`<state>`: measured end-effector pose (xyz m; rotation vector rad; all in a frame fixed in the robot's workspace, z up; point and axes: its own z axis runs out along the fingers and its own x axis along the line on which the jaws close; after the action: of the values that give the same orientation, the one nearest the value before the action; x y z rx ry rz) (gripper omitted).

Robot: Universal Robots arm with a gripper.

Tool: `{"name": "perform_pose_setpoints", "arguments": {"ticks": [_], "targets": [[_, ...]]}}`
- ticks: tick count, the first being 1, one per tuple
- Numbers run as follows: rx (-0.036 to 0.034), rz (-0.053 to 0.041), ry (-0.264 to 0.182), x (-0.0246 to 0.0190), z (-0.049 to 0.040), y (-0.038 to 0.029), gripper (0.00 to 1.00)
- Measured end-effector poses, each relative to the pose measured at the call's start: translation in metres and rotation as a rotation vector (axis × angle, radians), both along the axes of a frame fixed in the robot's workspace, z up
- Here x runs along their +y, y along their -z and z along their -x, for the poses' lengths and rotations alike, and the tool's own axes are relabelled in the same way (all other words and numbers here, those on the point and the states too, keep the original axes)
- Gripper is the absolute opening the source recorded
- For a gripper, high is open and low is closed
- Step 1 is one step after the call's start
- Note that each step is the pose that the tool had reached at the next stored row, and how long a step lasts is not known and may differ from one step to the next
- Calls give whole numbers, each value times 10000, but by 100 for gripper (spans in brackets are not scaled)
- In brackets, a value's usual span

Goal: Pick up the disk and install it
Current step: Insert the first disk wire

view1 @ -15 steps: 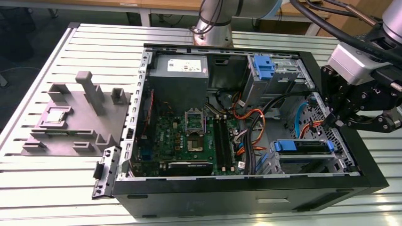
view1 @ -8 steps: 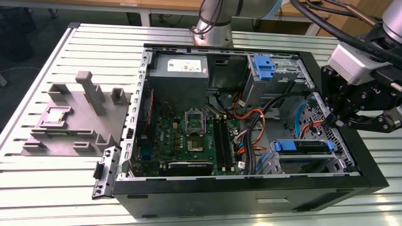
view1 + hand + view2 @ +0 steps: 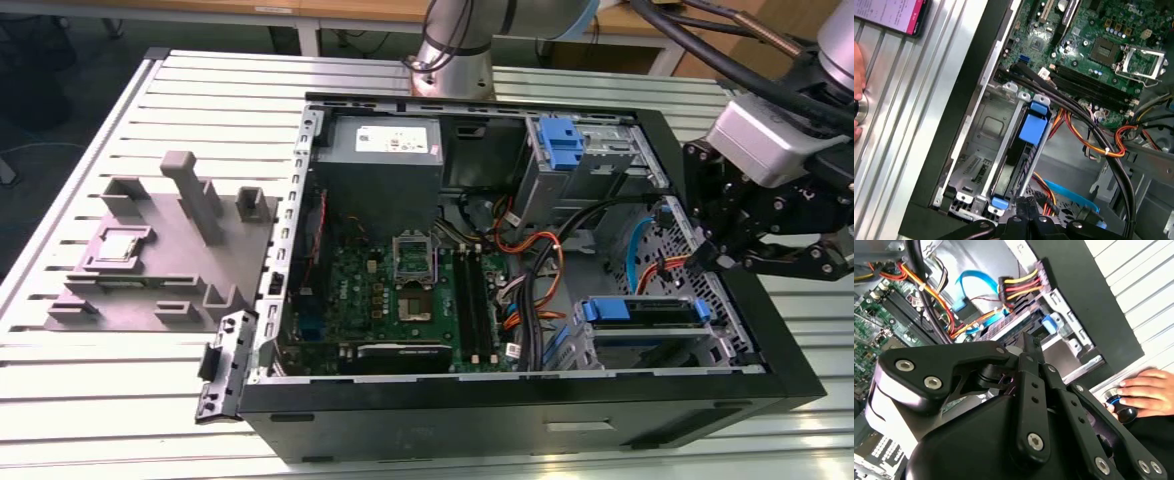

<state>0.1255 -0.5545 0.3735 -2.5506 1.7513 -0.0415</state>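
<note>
Blue-framed, the disk [image 3: 1026,159] sits edgewise in its bay [image 3: 1004,150] near the gripper [image 3: 1025,206], whose jaws look closed and empty; the cables [image 3: 1089,120] alongside could snag it.

In the second wrist view the black gripper [image 3: 1027,347] covers much of the computer case [image 3: 1089,295], and a person's hand [image 3: 1146,390] is cut off by the edge. In the exterior view the robot arm [image 3: 447,50] runs out of the picture. In the first wrist view a pink thing [image 3: 896,15] is cut off too.
</note>
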Motion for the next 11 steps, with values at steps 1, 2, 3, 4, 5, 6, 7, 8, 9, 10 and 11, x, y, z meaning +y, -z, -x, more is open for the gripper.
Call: {"name": "perform_pose_setpoints", "arguments": {"ticks": [1, 2, 3, 4, 5, 6, 7, 8, 9, 10, 11], "targets": [[0, -1, 0, 10, -21, 2, 10], [-1, -2, -1, 23, -38, 4, 10], [0, -1, 0, 38, -49, 5, 10], [0, -1, 1, 53, -61, 7, 10], [-1, -1, 1, 69, -73, 9, 10], [0, -2, 0, 90, -88, 13, 10], [-1, -2, 0, 109, -104, 16, 10], [-1, -1, 1, 130, -118, 19, 10], [0, -2, 1, 152, -132, 22, 10], [-1, -1, 0, 170, -145, 25, 10], [-1, -1, 0, 186, -157, 29, 10]]}}
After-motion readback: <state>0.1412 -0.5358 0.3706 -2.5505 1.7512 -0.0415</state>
